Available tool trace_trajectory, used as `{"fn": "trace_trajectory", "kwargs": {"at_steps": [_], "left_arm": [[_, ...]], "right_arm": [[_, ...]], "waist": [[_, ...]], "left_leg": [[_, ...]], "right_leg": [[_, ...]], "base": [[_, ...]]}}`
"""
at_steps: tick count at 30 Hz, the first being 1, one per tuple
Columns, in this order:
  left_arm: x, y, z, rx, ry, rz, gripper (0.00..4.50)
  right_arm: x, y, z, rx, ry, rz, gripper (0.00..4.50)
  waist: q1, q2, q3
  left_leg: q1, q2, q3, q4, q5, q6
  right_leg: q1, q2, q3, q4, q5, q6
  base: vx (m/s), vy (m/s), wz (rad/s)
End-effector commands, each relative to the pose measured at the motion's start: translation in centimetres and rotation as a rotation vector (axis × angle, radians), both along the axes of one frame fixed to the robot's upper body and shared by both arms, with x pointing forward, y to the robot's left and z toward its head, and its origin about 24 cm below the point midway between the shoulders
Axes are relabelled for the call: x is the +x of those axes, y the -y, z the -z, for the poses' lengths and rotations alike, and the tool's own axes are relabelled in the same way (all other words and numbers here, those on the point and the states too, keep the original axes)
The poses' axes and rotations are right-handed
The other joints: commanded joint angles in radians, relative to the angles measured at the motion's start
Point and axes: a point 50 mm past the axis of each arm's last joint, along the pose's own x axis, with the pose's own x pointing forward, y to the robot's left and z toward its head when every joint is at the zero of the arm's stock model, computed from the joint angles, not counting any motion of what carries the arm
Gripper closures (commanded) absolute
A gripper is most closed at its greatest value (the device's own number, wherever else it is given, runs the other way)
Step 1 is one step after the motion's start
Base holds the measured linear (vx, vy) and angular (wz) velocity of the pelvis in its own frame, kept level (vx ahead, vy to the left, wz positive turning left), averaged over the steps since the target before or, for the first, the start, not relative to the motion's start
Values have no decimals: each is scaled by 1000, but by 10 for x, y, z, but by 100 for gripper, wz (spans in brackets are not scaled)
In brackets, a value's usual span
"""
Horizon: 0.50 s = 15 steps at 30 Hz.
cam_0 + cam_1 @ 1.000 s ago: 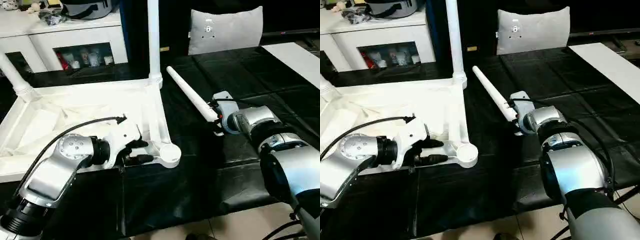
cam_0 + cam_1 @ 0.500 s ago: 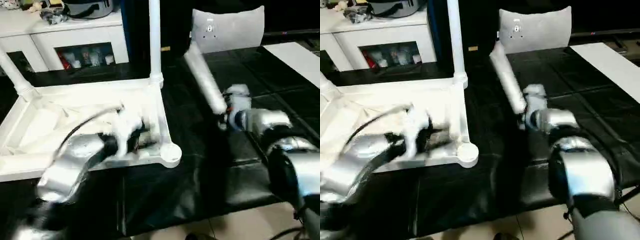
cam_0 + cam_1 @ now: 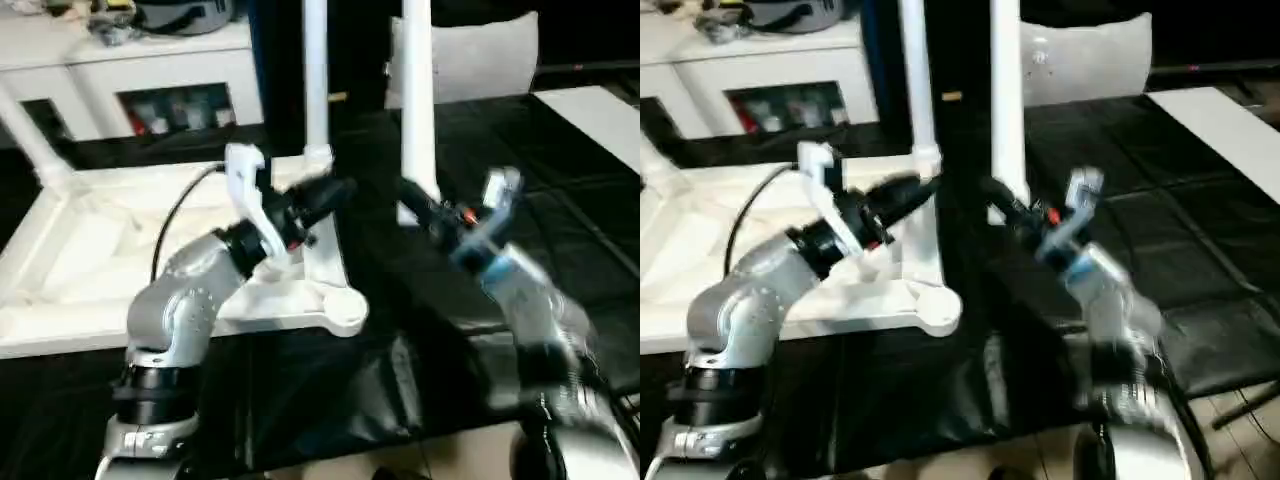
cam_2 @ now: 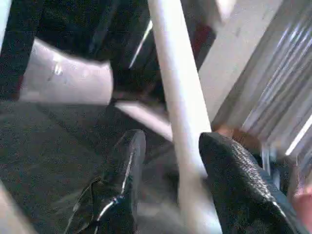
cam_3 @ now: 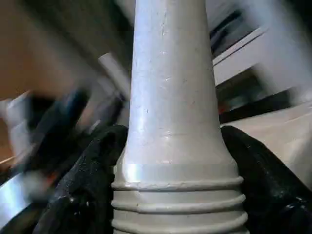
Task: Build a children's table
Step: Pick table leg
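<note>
The upturned tabletop [image 3: 90, 250] lies on the black floor mat [image 3: 560, 180], two legs [image 3: 316, 80] already upright in its far corner sockets. Just beside the far right corner, the right hand [image 3: 418, 205] grips a loose leg [image 3: 417, 100] at its ribbed base, held upright. The left hand [image 3: 325, 195], half open and empty, hovers above the tabletop's edge. The leg looks light, stiff and smooth, likely slippery; the ribbed end seems the surest hold.

Tabletop [image 3: 60, 290] lies underside up at left w/ two legs [image 3: 316, 80] standing in its far corner sockets; third leg [image 3: 416, 100] upright just right of it, cushion [image 3: 480, 60] behind.
</note>
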Motion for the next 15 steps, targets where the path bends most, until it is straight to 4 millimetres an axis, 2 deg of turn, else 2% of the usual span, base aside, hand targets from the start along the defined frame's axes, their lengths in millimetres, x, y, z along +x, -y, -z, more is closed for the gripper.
{"fn": "trace_trajectory", "kwargs": {"at_steps": [1,2,3,4,7,9,12,14,15], "left_arm": [[-2,8,-13,-53,6,66,202],[-2,11,-14,-66,-10,90,198],[-2,17,-12,-78,-57,130,167],[-3,19,-12,-81,-69,143,167],[-7,26,-15,-115,-77,199,150],[-16,31,-25,-193,-61,278,118],[-20,31,-27,-202,-49,306,111],[-21,31,-27,-203,-61,310,85],[-22,30,-25,-211,-72,318,103]], "right_arm": [[-9,-8,-12,41,50,-108,176],[-15,-9,-13,53,51,-136,176],[-24,-13,-15,64,54,-193,176],[-27,-14,-15,69,49,-210,176],[-31,-17,-13,57,34,-223,176],[-34,-22,-9,25,21,-233,176],[-37,-26,-7,-3,19,-246,176],[-38,-29,-7,-19,17,-246,176],[-38,-30,-7,-22,16,-234,176]], "waist": [[6,-19,-84],[7,-19,-82],[10,-22,-80],[11,-22,-80],[10,-19,-80],[11,-19,-81],[10,-18,-81],[9,-19,-80],[9,-17,-80]], "left_leg": [[-12,3,25,-64,-64,105],[-13,4,25,-66,-66,104],[-10,3,27,-66,-71,95],[-12,2,26,-67,-71,91],[-14,0,25,-67,-72,83],[-14,-1,26,-66,-81,77],[-14,-3,25,-66,-89,78],[-15,-4,24,-67,-82,78],[-15,-4,25,-67,-81,77]], "right_leg": [[80,-52,52,-98,-432,10],[80,-52,52,-101,-436,17],[78,-50,50,-107,-450,32],[78,-51,49,-109,-457,41],[79,-50,46,-112,-463,62],[79,-53,43,-116,-471,65],[78,-51,42,-120,-474,77],[78,-50,42,-120,-468,88],[79,-50,41,-120,-469,89]], "base": [[0,0,0],[0,0,0],[0,0,0],[0,0,0],[0,0,0],[0,0,0],[0,0,0],[0,0,0],[0,0,0]]}}
